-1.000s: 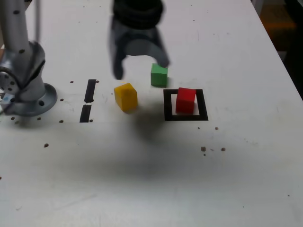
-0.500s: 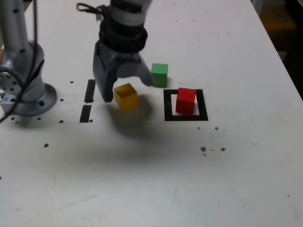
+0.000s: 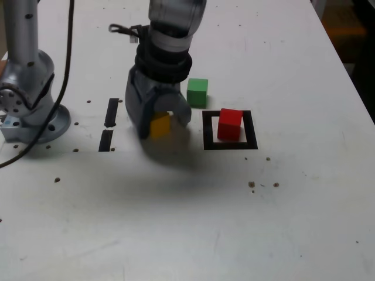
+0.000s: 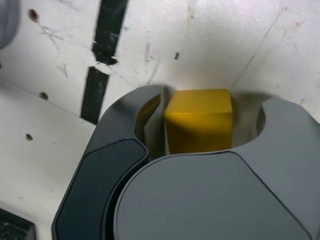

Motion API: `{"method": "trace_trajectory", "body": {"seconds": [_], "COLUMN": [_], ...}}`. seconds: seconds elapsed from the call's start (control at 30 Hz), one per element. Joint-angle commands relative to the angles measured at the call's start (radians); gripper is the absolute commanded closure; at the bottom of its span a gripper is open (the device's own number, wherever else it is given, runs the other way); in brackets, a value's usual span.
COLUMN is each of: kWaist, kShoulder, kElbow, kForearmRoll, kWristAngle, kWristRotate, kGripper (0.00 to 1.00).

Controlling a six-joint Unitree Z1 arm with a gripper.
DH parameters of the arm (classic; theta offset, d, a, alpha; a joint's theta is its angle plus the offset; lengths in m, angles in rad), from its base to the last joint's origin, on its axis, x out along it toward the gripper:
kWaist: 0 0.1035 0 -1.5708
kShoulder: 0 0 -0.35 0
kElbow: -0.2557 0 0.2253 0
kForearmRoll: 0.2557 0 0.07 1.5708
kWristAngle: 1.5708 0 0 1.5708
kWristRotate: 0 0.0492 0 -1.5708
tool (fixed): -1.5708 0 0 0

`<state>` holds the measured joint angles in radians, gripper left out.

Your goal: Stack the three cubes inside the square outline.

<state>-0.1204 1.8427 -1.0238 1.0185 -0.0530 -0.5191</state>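
The yellow cube [image 3: 159, 125] [image 4: 199, 120] sits on the white table to the left of the square outline [image 3: 229, 145] in the exterior view. My gripper [image 3: 162, 129] [image 4: 212, 102] is down over it, one finger on each side. In the wrist view the dark finger [image 4: 152, 117] lies against one face of the cube. The other side is in shadow, so contact there is unclear. The red cube [image 3: 229, 124] stands inside the outline. The green cube [image 3: 197, 92] rests just behind the outline's far left corner.
Two short black tape strips [image 3: 111, 112] [image 3: 106, 140] lie on the table at the exterior view's left of the gripper. The arm's silver base [image 3: 32, 114] stands at the far left with a cable hanging beside it. Small dark specks dot the table [image 3: 263, 234].
The gripper has come down from above the cubes onto the yellow cube, and its fingers have drawn in from wide apart to close around it. No cube has moved.
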Motion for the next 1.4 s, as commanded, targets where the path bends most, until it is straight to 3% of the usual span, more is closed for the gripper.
{"method": "trace_trajectory", "body": {"seconds": [0.0,0.2,0.3,0.47,0.6,0.7,0.9,1.13,1.37], "kWaist": [0.001,0.004,0.004,-0.014,-0.038,-0.061,-0.082,-0.084,-0.084], "kShoulder": [-0.002,-0.008,-0.03,-0.096,-0.135,-0.092,0.021,0.143,0.189], "kElbow": [0.005,0.001,-0.035,-0.171,-0.309,-0.417,-0.539,-0.604,-0.62], "kForearmRoll": [-0.007,-0.003,0.05,0.229,0.294,0.281,0.289,0.305,0.306], "kWristAngle": [-0.001,0.009,0.032,0.096,0.142,0.138,0.123,0.131,0.134], "kWristRotate": [-0.002,-0.008,-0.007,0.032,0.184,0.32,0.427,0.451,0.458], "kGripper": [0.54,0.75,0.82,0.85,0.85,0.85,0.85,0.85,0.85]}}
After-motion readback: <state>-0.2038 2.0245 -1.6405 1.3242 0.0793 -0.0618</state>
